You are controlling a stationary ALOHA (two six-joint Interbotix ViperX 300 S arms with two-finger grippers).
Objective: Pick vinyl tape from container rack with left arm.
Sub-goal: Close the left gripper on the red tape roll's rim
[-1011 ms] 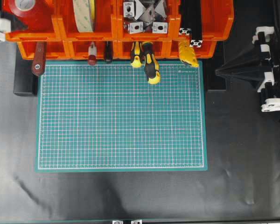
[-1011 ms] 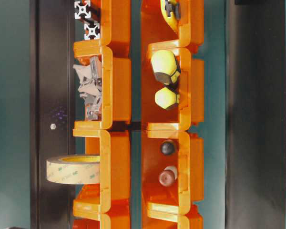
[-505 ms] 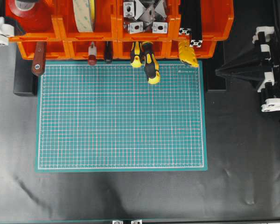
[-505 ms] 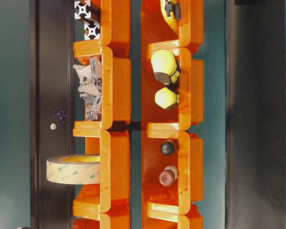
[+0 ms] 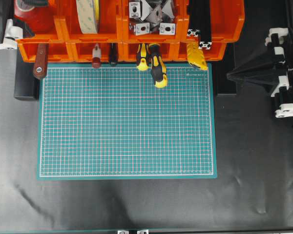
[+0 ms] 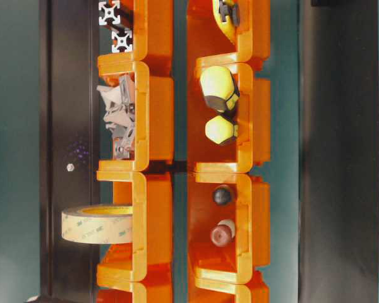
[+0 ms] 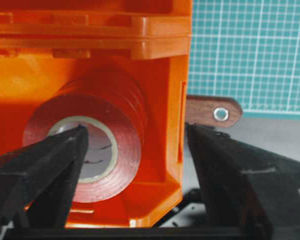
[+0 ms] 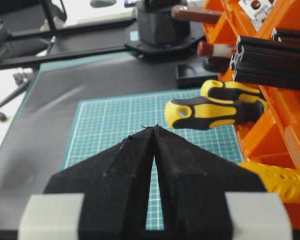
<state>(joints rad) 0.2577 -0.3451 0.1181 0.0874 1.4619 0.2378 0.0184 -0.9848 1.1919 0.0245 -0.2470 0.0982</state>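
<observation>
The vinyl tape (image 7: 125,145), a glossy red roll with a pale core, lies in the far-left upper bin of the orange container rack (image 7: 160,65). In the left wrist view my left gripper (image 7: 136,129) is open. One black finger (image 7: 55,160) sits in front of the roll's core, and the other finger (image 7: 230,165) stands outside the bin's right wall. From overhead the tape (image 5: 29,14) is partly covered by the left gripper (image 5: 10,30) at the rack (image 5: 122,29) corner. My right gripper (image 5: 229,75) rests at the right with its tips together, holding nothing (image 8: 154,127).
A cream tape roll (image 5: 88,14) stands on edge in the neighbouring bin. Other bins hold metal brackets (image 5: 149,17) and black extrusions (image 5: 200,19). A wooden handle (image 7: 212,111) and yellow-black screwdrivers (image 5: 156,63) stick out over the green mat (image 5: 127,122).
My left gripper has shifted right and further over the rack's left corner, and it now covers more of the red tape. The right arm has barely moved.
</observation>
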